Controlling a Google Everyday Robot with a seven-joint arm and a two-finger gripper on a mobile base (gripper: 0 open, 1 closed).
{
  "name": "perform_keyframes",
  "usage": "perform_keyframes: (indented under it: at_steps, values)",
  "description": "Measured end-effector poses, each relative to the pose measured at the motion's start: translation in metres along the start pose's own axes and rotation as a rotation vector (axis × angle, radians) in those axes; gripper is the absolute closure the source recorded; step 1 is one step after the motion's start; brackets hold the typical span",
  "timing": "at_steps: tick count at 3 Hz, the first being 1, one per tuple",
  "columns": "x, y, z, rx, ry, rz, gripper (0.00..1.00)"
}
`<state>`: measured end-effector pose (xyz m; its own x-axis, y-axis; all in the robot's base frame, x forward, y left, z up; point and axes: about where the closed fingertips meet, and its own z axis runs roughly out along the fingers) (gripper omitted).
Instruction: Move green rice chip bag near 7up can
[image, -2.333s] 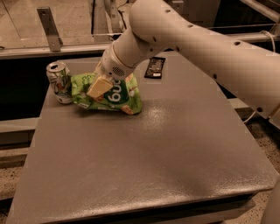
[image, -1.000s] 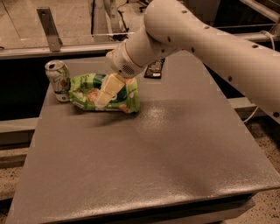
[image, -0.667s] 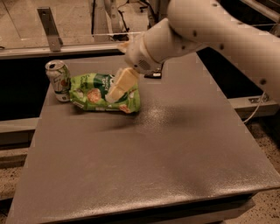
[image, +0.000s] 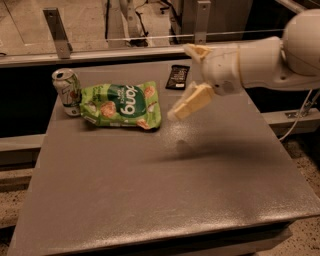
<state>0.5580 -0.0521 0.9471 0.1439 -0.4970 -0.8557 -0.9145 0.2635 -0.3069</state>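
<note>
Gripper (image: 181, 82): cream-coloured, two fingers spread wide apart, holding nothing. It hangs in the air above the counter's rear right part, on the end of a thick white arm (image: 265, 60) entering from the right. It is apart from all items.

Green rice chip bag (image: 122, 106): a large crinkly bright-green packet with a dark-green oval, white lettering and round chip pictures. It lies flat on the grey matte counter (image: 175, 200) at rear left.

7up can (image: 67, 91): a small silver-white soda can with green markings, standing upright at the bag's left edge, just beside it and apparently touching.

Small black wrapper (image: 177, 76): flat near the counter's rear edge, right of the bag, apart from it.
</note>
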Motion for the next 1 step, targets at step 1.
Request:
perform_keyframes:
  at_steps: [1]
  values:
    - [0.012,-0.005,-0.0409,0.07,-0.006,-0.001,0.0]
